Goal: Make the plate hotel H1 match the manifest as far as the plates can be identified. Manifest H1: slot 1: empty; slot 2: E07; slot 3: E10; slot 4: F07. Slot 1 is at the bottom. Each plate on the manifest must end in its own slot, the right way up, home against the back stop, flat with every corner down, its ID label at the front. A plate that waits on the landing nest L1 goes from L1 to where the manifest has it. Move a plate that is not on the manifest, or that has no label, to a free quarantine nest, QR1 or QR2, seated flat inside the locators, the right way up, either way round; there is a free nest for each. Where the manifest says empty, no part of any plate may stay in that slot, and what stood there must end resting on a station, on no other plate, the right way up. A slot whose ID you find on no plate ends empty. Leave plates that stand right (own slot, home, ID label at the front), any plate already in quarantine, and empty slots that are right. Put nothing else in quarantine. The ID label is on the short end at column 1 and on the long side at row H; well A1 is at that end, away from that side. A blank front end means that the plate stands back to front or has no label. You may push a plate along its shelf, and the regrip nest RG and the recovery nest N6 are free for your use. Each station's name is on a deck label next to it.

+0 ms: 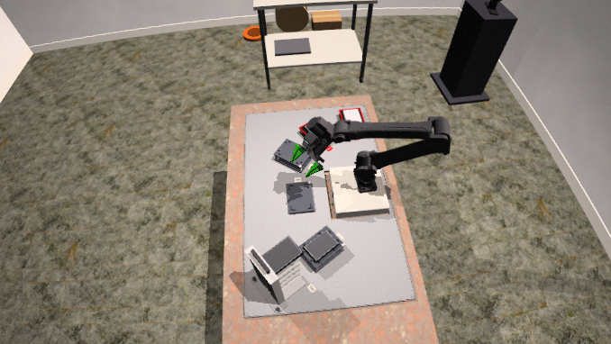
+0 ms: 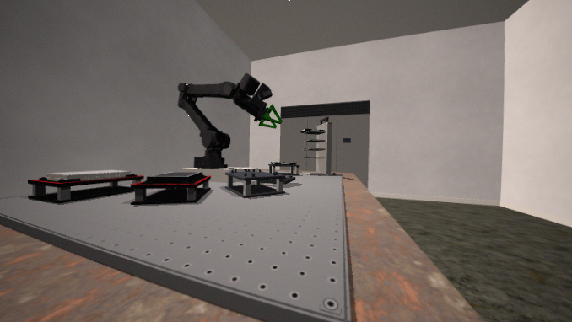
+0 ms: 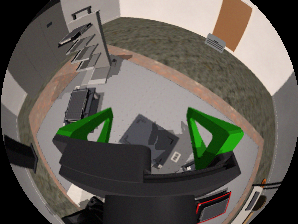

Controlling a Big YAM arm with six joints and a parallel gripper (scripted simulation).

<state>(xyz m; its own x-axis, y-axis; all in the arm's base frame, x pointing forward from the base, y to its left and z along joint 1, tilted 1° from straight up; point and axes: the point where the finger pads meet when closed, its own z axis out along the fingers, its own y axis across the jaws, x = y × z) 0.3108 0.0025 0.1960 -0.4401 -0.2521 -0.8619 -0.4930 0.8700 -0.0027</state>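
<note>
With the arm (image 1: 396, 131) stretched out from its pale pedestal (image 1: 383, 208) toward ten o'clock in my top view, I have the gripper (image 1: 307, 160) hanging above the deck, its green fingers spread fully apart with nothing between them. In the exterior view it sits high in the air (image 2: 270, 116), tilted downward, well clear of every nest.

Below the fingers, in the top view, stands a dark nest (image 1: 288, 154) turned at an angle. At six o'clock from it is another dark nest (image 1: 300, 197), square to the deck; the wrist view shows this nest between the two green tips. At twelve to one o'clock from the gripper are the two red-edged quarantine nests: one carries a white plate (image 1: 351, 115), the other (image 2: 170, 182) carries a dark plate and is mostly hidden under the wrist from above.

The plate hotel (image 1: 276, 278) stands well apart at about seven o'clock on the grey deck (image 1: 369, 270), with a dark plate (image 1: 281, 254) on its top level. Just beside it at two o'clock, another nest holds a dark plate (image 1: 321, 246). I cannot read any labels.
</note>
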